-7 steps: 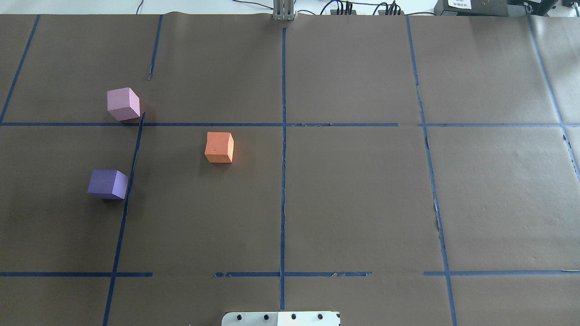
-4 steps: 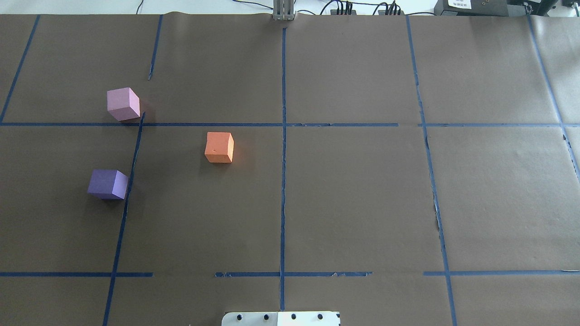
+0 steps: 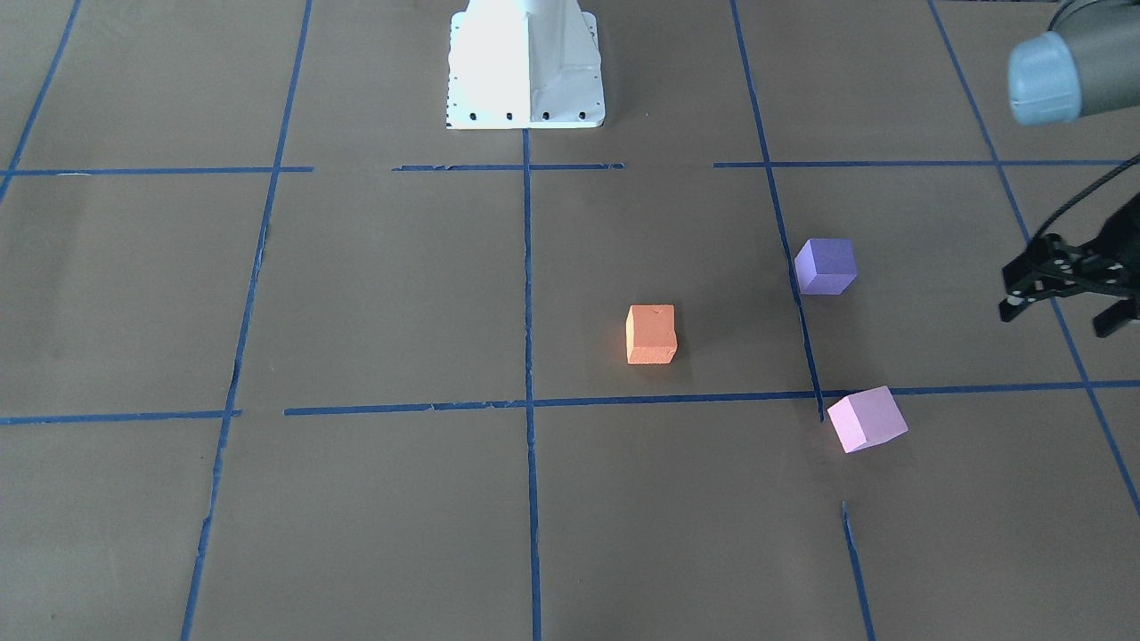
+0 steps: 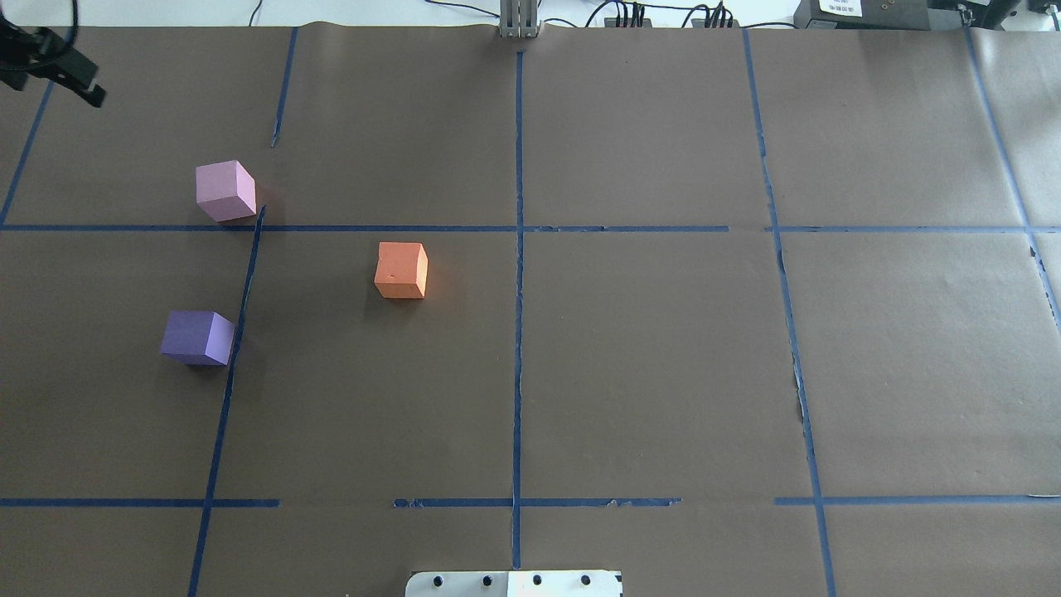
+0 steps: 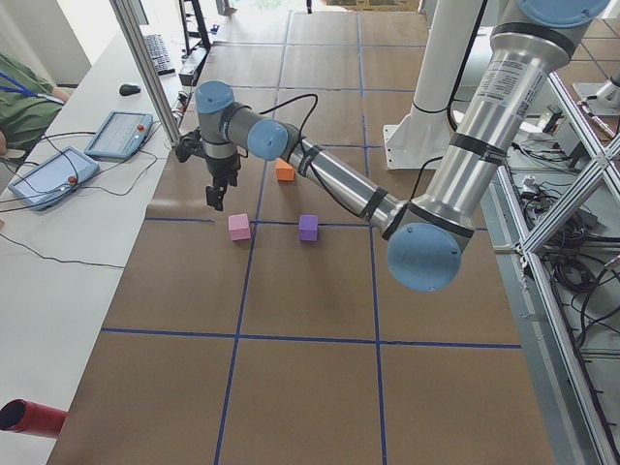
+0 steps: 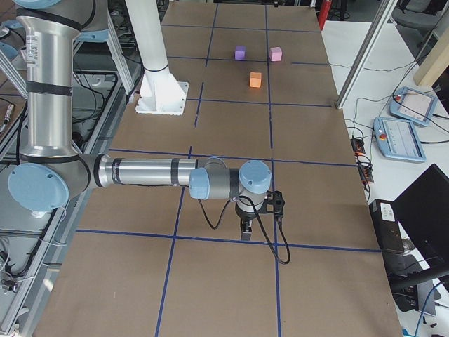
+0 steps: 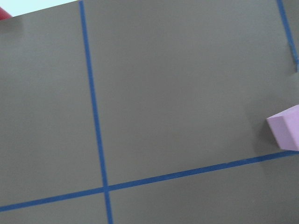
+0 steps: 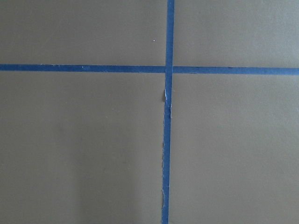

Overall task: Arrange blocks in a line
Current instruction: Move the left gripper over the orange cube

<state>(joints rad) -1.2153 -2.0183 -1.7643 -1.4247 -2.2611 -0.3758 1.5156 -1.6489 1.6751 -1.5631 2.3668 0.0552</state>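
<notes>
The brown paper-covered table (image 4: 663, 373) is gridded with blue tape (image 4: 518, 332), and everything that matters sits on the robot's left half. The left arm (image 5: 329, 179) is stretched out over that end. The right arm (image 6: 140, 172) hangs over its own end, well apart from all three blocks, so the left arm is clearly the nearer one for the first grab. The left gripper (image 3: 1062, 316) hovers above the paper with its jaws spread wide and nothing between them. The right gripper (image 6: 245, 228) shows in a side view, its jaws open too.

The bit that counts: the pale pink-lilac block (image 4: 225, 190) is the one closest to the left gripper. It lies off toward the table's centre from the jaws, not under them, and the left wrist view only catches it at its right edge. My guess is the arm needs to slide inward before coming down.

They're cubes, so no long axis to line up with. The pink one does sit skewed to the tape, just beside a tape crossing. The violet-purple block (image 4: 197, 337) is nearer the robot, roughly square to the tape, just beside the same lengthwise strip. The orange block (image 4: 401, 269) is further toward the centre, roughly square to the grid. Together that's a triangle, not a line, with none of them touching. All three look matte and foamy with clean edges.
</notes>
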